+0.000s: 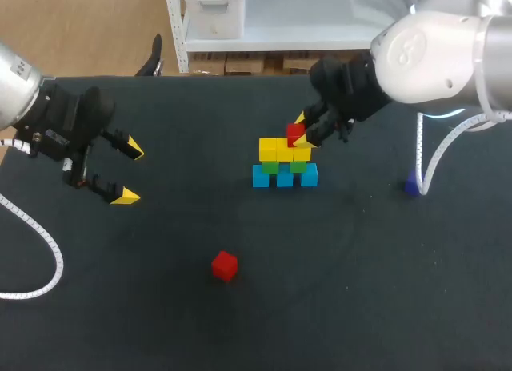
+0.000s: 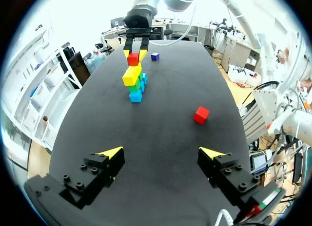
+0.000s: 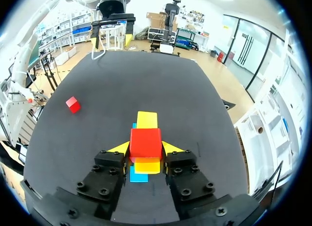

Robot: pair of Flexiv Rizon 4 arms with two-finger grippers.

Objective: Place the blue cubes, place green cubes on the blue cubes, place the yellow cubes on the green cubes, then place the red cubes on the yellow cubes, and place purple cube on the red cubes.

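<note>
Red cube (image 1: 295,133) pinched in right gripper (image 1: 302,131) over stack (image 1: 286,165) on black table (image 1: 160,315), spare cube (image 1: 225,265) at seven o'clock, left gripper (image 1: 126,173) wide open, purple cube (image 2: 155,56) clearest from left wrist.

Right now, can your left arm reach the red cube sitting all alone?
Probably yes. The left gripper is open, and nothing stands between it and the lone red cube.

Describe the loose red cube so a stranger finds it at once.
On the dark table, find the stack of coloured cubes in the middle. The loose red cube lies alone nearer the robot's side, touching nothing. The other red cube is gripped at the stack's top by the right pincer.
</note>
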